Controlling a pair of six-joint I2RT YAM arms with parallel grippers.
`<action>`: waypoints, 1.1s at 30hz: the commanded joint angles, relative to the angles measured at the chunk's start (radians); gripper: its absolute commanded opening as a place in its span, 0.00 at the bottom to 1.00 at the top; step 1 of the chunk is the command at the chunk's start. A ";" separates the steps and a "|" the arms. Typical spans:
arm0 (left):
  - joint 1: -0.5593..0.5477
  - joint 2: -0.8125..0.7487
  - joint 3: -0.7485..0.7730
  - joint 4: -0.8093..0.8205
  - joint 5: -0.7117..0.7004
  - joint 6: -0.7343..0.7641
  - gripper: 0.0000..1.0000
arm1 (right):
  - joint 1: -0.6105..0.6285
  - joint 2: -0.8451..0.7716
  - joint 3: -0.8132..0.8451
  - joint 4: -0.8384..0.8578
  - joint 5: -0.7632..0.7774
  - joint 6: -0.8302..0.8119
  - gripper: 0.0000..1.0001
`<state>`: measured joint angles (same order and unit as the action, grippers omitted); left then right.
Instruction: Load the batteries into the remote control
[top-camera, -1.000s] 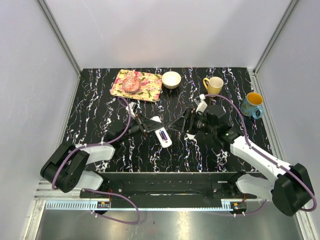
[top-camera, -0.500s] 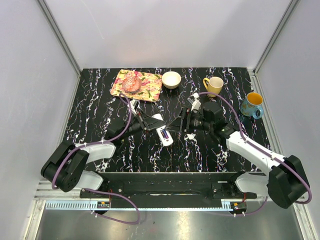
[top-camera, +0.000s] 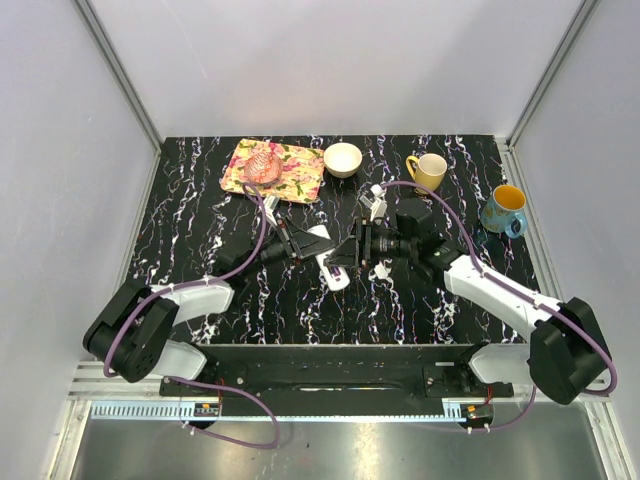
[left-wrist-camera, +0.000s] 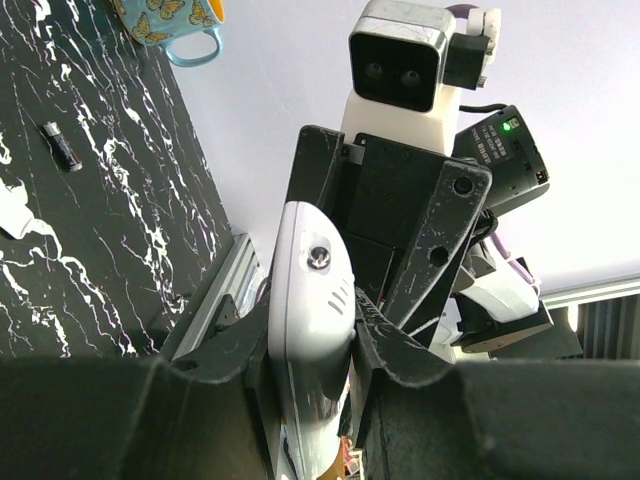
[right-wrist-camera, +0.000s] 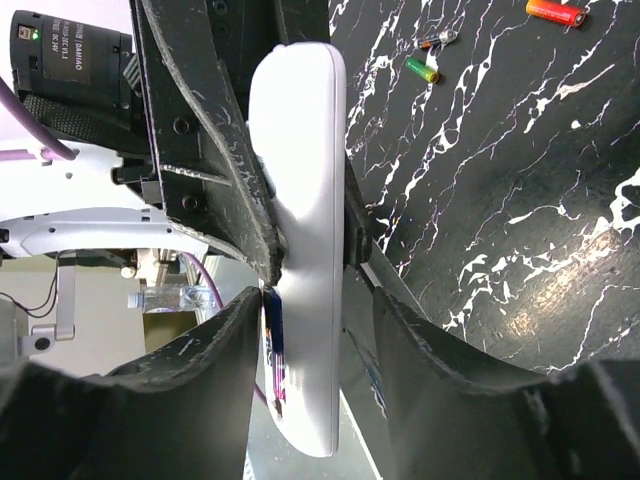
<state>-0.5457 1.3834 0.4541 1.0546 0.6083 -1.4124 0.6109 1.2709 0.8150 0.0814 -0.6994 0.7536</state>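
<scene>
My left gripper (left-wrist-camera: 305, 352) is shut on the remote control (left-wrist-camera: 305, 300), a slim white bar held off the table mid-scene (top-camera: 331, 266). My right gripper (right-wrist-camera: 315, 296) faces it from the right (top-camera: 349, 252), and its jaws straddle the remote's (right-wrist-camera: 300, 230) free end. One finger (right-wrist-camera: 200, 360) lies against a dark blue-purple battery (right-wrist-camera: 275, 350) sitting in the slot. The other finger (right-wrist-camera: 450, 365) stands apart from the remote. Loose batteries lie on the table: a reddish-orange one (right-wrist-camera: 556, 12), a green one (right-wrist-camera: 422, 69) and a dark one (left-wrist-camera: 62, 146).
At the back stand a floral tray (top-camera: 290, 172), a white bowl (top-camera: 343, 158), a yellow mug (top-camera: 428, 170) and a blue mug (top-camera: 503, 208). A small flat white cover piece (left-wrist-camera: 8, 210) lies on the black marbled table (top-camera: 200, 220).
My right gripper has moved left onto the remote's end and its jaws have narrowed. The left gripper has shifted the remote slightly back and right, still shut on it.
</scene>
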 joint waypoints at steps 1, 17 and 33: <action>-0.005 0.002 0.041 0.068 0.021 0.007 0.00 | 0.007 0.008 0.038 -0.011 -0.038 -0.022 0.52; -0.007 -0.009 0.051 0.128 0.019 -0.039 0.00 | 0.007 0.048 0.035 -0.052 -0.025 -0.040 0.00; -0.013 -0.018 0.029 0.056 0.004 0.023 0.00 | 0.007 0.007 0.038 0.005 -0.049 0.072 0.57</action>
<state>-0.5537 1.3891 0.4561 1.0447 0.6243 -1.4033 0.6102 1.2945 0.8322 0.0608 -0.7353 0.8024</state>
